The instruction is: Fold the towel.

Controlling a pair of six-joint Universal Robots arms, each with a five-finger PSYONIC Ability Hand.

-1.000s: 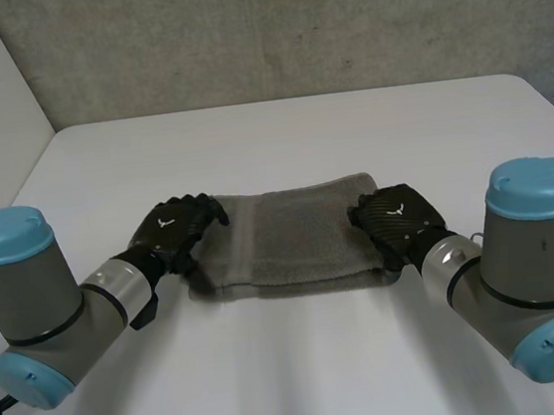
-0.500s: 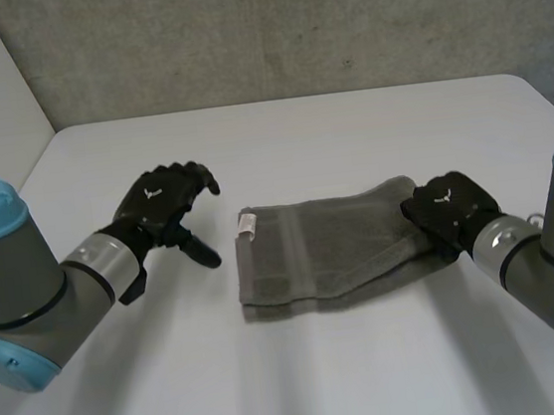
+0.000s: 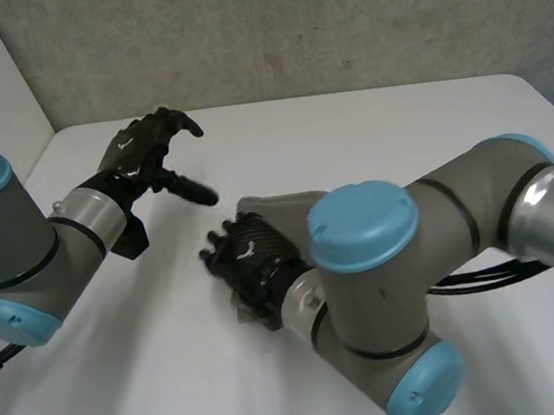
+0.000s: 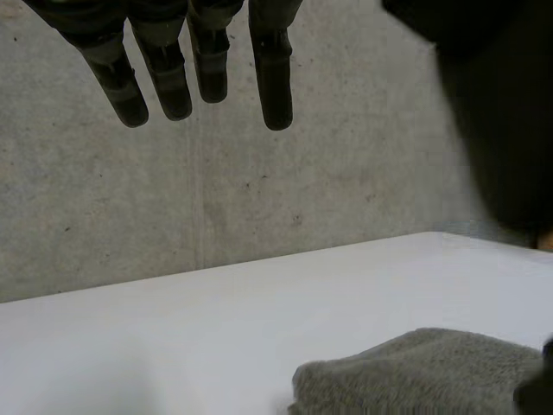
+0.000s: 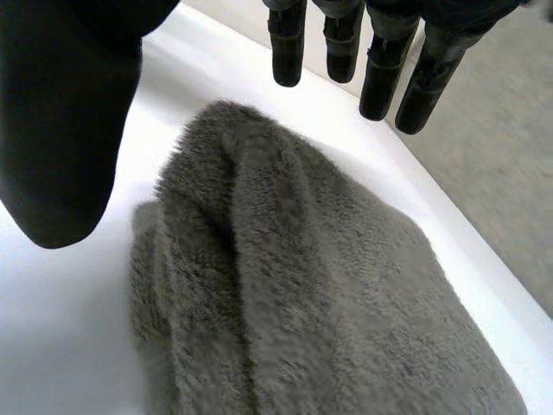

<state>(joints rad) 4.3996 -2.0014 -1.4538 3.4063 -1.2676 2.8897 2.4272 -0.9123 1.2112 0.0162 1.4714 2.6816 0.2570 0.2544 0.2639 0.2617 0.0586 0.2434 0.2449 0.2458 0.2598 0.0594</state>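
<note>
The grey towel lies bunched in the middle of the white table, mostly hidden under my right arm. My right hand hovers over the towel's left end, open. In the right wrist view its fingers are straight and its thumb is spread wide above the doubled-over towel, gripping nothing. My left hand is raised above the table to the back left of the towel, open and empty. Its straight fingers hang well above the towel's end.
The white table has free room behind the towel and at the right. A grey wall stands behind the table. My right arm reaches across the table's middle from the right.
My right arm has swung left across the towel, bringing its right end over toward the left, and the hand has let go. My left hand has lifted farther back and left.
</note>
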